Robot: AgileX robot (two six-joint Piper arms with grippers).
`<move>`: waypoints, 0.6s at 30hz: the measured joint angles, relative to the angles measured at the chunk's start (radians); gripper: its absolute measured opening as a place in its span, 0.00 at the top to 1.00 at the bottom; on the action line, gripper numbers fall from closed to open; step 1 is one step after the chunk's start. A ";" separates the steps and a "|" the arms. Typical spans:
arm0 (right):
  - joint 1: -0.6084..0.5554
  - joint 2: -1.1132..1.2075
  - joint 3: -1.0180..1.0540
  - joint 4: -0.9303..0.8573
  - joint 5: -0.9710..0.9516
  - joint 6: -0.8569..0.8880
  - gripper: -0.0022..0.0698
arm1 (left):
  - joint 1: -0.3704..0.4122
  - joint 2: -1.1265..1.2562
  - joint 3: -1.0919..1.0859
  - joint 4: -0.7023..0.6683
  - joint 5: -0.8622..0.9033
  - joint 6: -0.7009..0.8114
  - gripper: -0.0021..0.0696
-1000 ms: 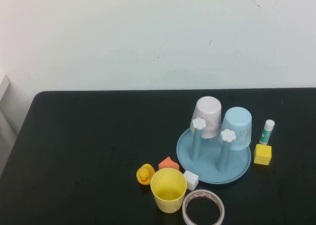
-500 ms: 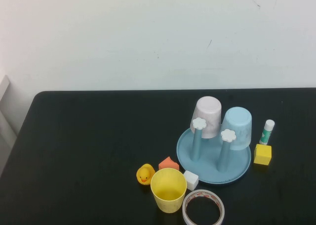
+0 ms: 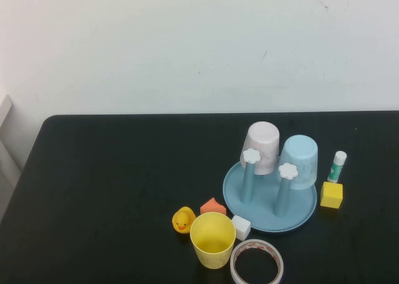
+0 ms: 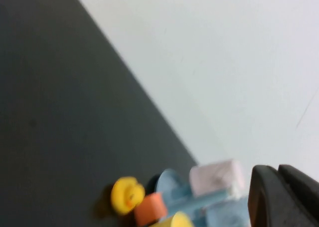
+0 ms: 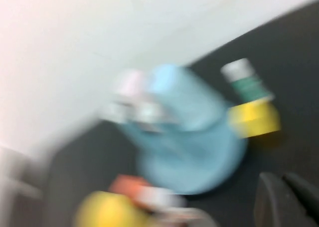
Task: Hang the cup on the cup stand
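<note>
The yellow cup (image 3: 212, 239) stands upright, mouth up, near the table's front edge, just left of the cup stand (image 3: 265, 209). The stand is a round light-blue tray with two free pegs topped by white flower caps. A pink cup (image 3: 262, 146) and a light blue cup (image 3: 299, 161) hang upside down at its back. Neither arm shows in the high view. My left gripper (image 4: 279, 174) is shut and empty, away from the cup (image 4: 175, 221). My right gripper (image 5: 284, 179) is also shut and empty, off to the stand's (image 5: 192, 159) side.
Around the cup lie a yellow duck (image 3: 182, 220), an orange block (image 3: 213, 206), a white cube (image 3: 240, 226) and a tape roll (image 3: 257, 263). A yellow cube (image 3: 331, 195) and a glue stick (image 3: 337, 166) sit right of the stand. A white wall rises behind the black table.
</note>
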State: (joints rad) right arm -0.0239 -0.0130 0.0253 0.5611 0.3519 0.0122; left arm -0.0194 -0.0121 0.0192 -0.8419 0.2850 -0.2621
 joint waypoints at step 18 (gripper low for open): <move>0.000 0.000 0.002 0.293 0.008 -0.331 0.97 | 0.000 0.351 -0.423 0.267 0.392 0.550 0.97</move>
State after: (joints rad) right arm -0.0239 -0.0130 0.0271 0.8541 0.3596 -0.3191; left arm -0.0194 0.3388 -0.4034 -0.5750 0.6768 0.2880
